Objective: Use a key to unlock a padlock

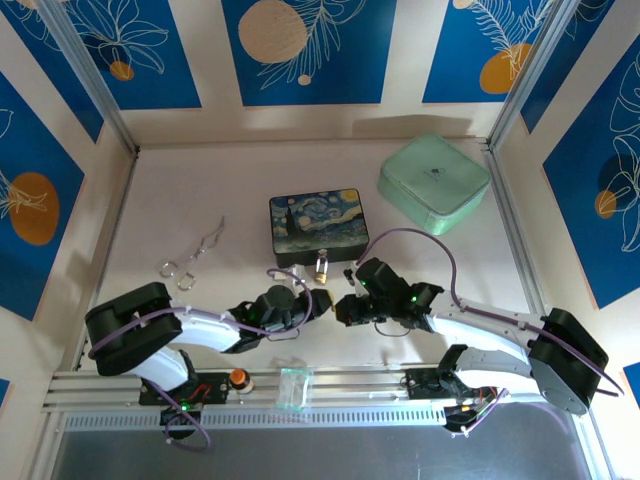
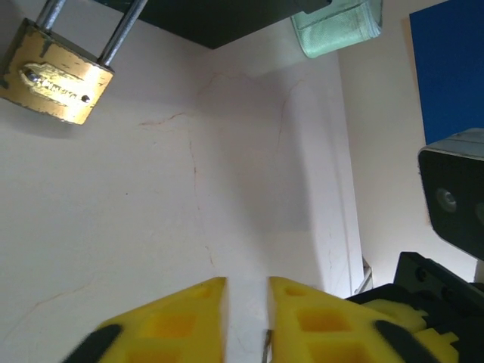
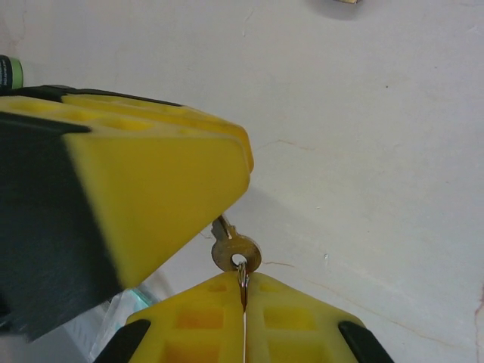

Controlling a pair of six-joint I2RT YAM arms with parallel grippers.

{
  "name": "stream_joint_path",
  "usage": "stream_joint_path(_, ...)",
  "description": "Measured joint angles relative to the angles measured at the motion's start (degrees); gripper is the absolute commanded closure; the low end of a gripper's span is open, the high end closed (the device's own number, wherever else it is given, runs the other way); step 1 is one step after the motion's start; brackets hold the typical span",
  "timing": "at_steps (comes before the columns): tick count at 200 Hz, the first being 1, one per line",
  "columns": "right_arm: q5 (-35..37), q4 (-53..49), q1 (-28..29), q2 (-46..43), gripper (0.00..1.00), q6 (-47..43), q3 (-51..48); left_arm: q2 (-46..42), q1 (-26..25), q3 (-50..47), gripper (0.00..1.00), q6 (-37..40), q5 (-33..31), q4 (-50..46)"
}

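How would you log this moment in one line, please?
small metal key: between both grippers | right gripper: shut on its ring | left gripper: over blade, grip unclear | tiny brass-gold padlock: shackle closed, untouched

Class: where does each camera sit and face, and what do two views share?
Top external: above, behind the bases, looking down at the table; left arm, right arm show.
Left wrist: low, facing the padlock; left gripper at bottom.
Right wrist: low, facing the key; right gripper at bottom.
Shared: top and left wrist show the padlock.

Padlock (image 1: 322, 267) just before box (image 1: 315, 226); case (image 1: 433, 182) right (further back); wire loops (image 1: 192, 258) left.
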Motion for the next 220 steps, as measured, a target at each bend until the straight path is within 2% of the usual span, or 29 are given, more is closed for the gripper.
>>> stream_joint_path(27, -0.4, 0.4, -0.2, 0.0, 0.94, 0.0, -0.3, 0.0, 0.0, 1.0, 1.00, 0.2, -0.2, -1.9)
stream_joint_path(46, -0.7, 0.8, -0.5, 0.0, 0.93, 0.0, -0.7, 0.0, -0.1, 1.6, 1.00, 0.6, -0.2, -2.0)
stream_joint_path(53, -0.8, 0.8, -0.6, 0.0, 0.90, 0.0, -0.7, 0.0, -0.1, 1.6, 1.00, 0.6, -0.2, -2.1)
stream_joint_path(61, -0.9, 0.9, -0.8, 0.0, 0.78, 0.2, -0.7, 0.0, -0.1, 1.6, 1.00, 0.6, -0.2, -2.1)
stream_joint_path(69, -1.3, 1.2, -1.0, -0.1, 0.53, 0.2, -0.9, 0.0, -0.1, 1.6, 1.00, 0.7, -0.2, -2.2)
stream_joint_path(73, -1.4, 1.4, -1.2, -0.3, 0.44, 0.0, -1.0, 0.0, -0.1, 1.6, 1.00, 0.6, -0.2, -2.2)
stream_joint_path(88, -2.0, 2.2, -2.2, -1.9, 0.28, 0.5, -2.0, -0.1, -0.1, 1.5, 1.00, 0.6, -0.9, -2.3)
stream_joint_path(100, -2.6, 2.8, -3.3, -4.4, 0.03, 0.9, -3.1, -0.6, -0.1, 1.3, 1.00, 0.6, -1.8, -2.1)
stream_joint_path(106, -3.3, 3.3, -4.2, -6.1, 0.00, 1.5, -3.8, -1.3, -0.1, 1.1, 1.00, 0.6, -2.4, -2.1)
stream_joint_path(139, -8.7, 11.5, -11.3, -12.7, 0.01, 6.3, -6.2, -5.2, -0.1, 0.4, 1.00, 0.0, -5.3, -0.2)
stream_joint_path(173, -16.9, 26.9, -16.6, -9.5, 0.04, 15.0, -7.5, -6.7, -0.1, -0.7, 1.00, -2.3, -8.1, 7.3)
stream_joint_path(184, -18.9, 30.5, -17.0, -8.3, 0.08, 16.9, -7.4, -7.2, -0.1, -0.7, 1.00, -3.1, -8.6, 9.1)
stream_joint_path(205, -21.3, 33.3, -17.1, -7.8, 0.25, 19.3, -6.2, -8.9, -0.1, -0.7, 1.00, -4.4, -9.4, 11.5)
stream_joint_path(220, -22.4, 35.0, -17.2, -7.7, 0.30, 20.7, -5.3, -11.2, -0.1, -0.7, 1.00, -4.4, -10.1, 11.7)
